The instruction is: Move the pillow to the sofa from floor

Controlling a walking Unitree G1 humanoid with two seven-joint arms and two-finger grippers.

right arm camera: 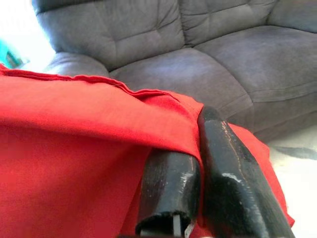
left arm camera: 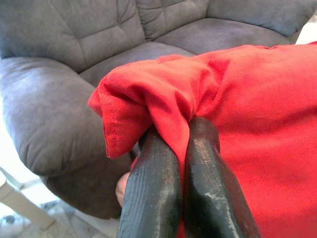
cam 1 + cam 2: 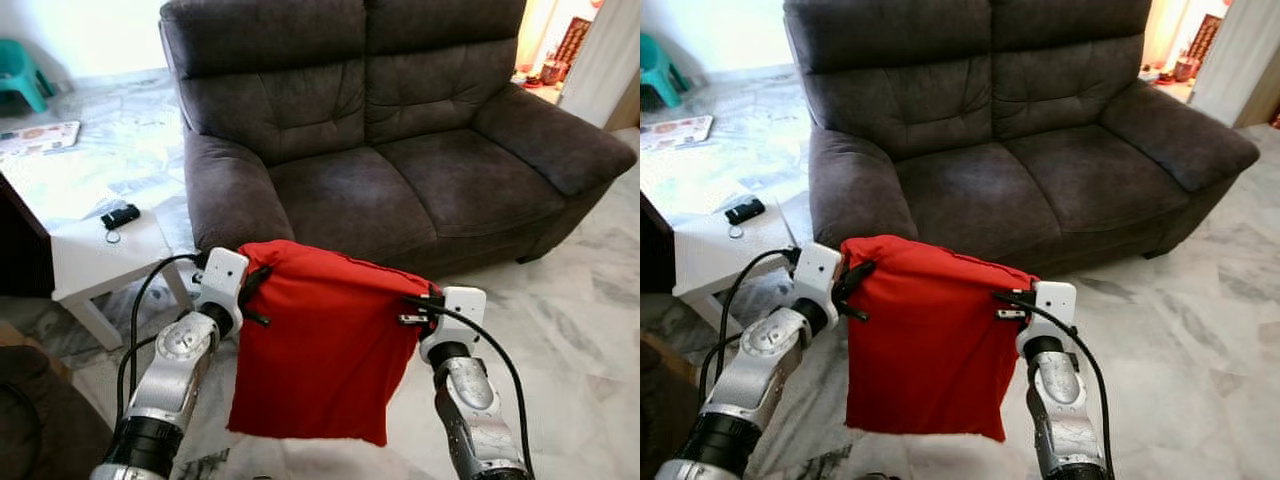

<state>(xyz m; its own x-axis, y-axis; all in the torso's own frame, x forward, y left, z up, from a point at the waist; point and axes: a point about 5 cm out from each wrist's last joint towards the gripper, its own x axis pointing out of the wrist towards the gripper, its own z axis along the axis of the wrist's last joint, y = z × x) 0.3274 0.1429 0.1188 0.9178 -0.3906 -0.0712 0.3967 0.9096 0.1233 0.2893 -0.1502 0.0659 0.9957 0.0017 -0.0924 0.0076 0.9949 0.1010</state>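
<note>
With the pillow (image 3: 320, 345) already off the floor and hanging in the air between our two grippers, we judge the pick-up done and the placement still to do. It is a red fabric pillow, held by its upper edge and drooping limp below; it hangs in front of the sofa (image 3: 400, 190), short of the front edge of the seat cushions and touching neither them nor the floor (image 3: 590, 320).

Left gripper (image 2: 181, 134): fingers pinched tight on the upper left corner, cloth bunched between them. Right gripper (image 1: 198, 144): fingers pressed together over a fold at the upper right corner.

Both arms are raised and reach forward, wrists roughly level and apart, so the top edge is stretched nearly taut between them. A white side table (image 3: 100, 250) stands off the sofa's left armrest.

Remaining, by our estimate: carry forward over the seat, lower, let go.
</note>
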